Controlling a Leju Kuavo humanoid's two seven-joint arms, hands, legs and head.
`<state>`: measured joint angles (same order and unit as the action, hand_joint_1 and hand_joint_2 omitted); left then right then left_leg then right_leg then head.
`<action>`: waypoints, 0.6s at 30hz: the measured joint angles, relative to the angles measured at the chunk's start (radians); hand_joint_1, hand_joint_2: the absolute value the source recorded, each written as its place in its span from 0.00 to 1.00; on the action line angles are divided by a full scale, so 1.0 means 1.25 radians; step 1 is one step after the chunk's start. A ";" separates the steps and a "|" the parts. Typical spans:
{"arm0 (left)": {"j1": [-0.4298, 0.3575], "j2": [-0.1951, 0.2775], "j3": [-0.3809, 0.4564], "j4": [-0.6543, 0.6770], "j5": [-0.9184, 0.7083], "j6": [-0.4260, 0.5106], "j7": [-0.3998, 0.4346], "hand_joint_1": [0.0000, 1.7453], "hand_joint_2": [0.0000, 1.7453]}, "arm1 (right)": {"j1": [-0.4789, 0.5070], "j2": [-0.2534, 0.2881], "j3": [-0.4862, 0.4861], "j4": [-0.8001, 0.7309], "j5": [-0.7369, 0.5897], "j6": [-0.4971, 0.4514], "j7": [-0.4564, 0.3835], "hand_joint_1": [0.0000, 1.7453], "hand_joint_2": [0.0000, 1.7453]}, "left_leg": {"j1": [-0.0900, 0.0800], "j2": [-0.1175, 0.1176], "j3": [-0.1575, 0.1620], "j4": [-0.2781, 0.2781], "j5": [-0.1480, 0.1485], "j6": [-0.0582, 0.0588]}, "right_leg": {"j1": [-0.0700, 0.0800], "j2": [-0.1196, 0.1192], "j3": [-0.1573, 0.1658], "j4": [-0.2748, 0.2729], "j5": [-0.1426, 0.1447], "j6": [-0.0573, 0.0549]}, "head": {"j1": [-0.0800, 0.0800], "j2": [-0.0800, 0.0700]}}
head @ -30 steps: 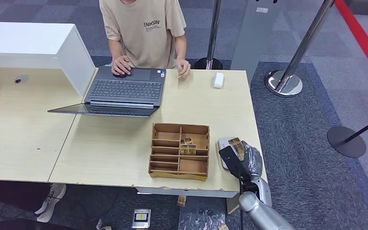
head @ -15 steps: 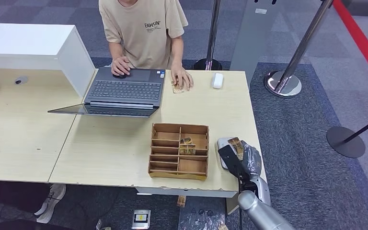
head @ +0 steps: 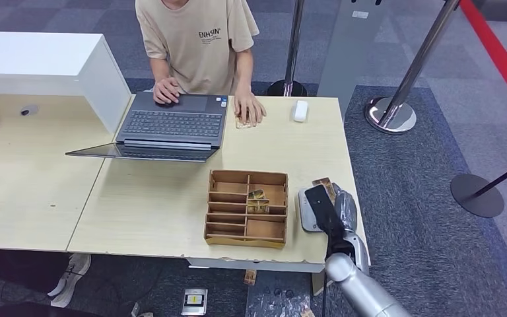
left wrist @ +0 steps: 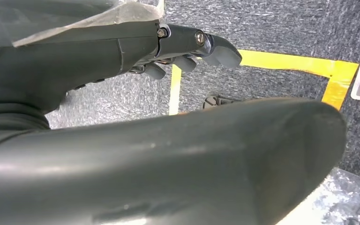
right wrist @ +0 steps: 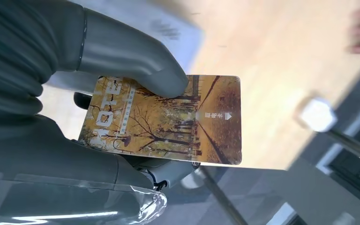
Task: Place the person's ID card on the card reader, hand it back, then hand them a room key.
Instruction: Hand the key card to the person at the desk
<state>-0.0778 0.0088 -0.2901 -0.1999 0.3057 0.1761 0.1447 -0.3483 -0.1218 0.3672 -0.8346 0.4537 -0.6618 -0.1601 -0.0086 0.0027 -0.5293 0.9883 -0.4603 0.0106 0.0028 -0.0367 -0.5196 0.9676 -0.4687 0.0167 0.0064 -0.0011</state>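
While its thumb and fingers (right wrist: 136, 63) pinch the card (right wrist: 168, 119), the right hand (head: 333, 211) hovers beside the card reader (head: 305, 210).

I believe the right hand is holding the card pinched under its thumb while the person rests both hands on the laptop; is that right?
Not quite: the person has just one hand on the laptop, the other beside it on the table, per the head view. The right hand does pinch the card.

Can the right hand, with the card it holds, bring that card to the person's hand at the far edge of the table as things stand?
Probably yes. The right hand holds the card near the card reader, and the bare table lies open up to the person's hand. Whether the arm stretches that far is unclear.
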 joint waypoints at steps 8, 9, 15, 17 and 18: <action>0.000 0.003 -0.021 0.000 0.000 -0.004 -0.012 0.00 0.00 | -0.055 -0.035 0.010 -0.264 -0.048 0.115 0.046 1.00 1.00 | 0.000 0.000 -0.002 0.000 0.000 0.000 | 0.000 0.000 -0.002 0.000 0.000 0.000 | 0.000 0.000; 0.000 0.003 -0.024 0.000 -0.001 -0.006 -0.013 0.00 0.00 | -0.067 -0.039 0.012 -0.286 -0.050 0.126 0.048 1.00 1.00 | 0.000 0.000 -0.002 0.000 0.000 0.000 | 0.000 0.000 -0.002 0.000 0.000 0.000 | 0.000 0.000; 0.000 0.003 -0.042 0.000 -0.005 -0.011 -0.016 0.00 0.00 | -0.161 -0.059 0.033 -0.356 -0.027 0.195 0.062 1.00 1.00 | 0.000 0.000 -0.002 0.000 0.000 0.000 | 0.000 0.000 -0.002 0.000 0.000 0.000 | 0.000 0.000; 0.000 0.003 -0.048 0.000 -0.008 -0.014 -0.016 0.00 0.00 | -0.204 -0.064 0.048 -0.354 0.012 0.225 0.078 1.00 1.00 | 0.000 0.000 -0.002 0.000 0.000 0.000 | 0.000 0.000 -0.002 0.000 0.000 0.000 | 0.000 0.000; -0.001 0.003 -0.051 0.000 -0.009 -0.015 -0.015 0.00 0.00 | -0.227 -0.066 0.058 -0.350 0.037 0.239 0.087 1.00 1.00 | 0.000 0.000 -0.002 0.000 0.000 0.000 | 0.000 0.000 -0.002 0.000 0.000 0.000 | 0.000 0.000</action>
<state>-0.0786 0.0126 -0.3533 -0.1999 0.2944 0.1577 0.1254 -0.6325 -0.2040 0.4393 -1.2719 0.4998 -0.3629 -0.0516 -0.0087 0.0028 -0.5322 0.9883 -0.4604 0.0106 0.0027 -0.0368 -0.5224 0.9679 -0.4688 0.0168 0.0066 -0.0011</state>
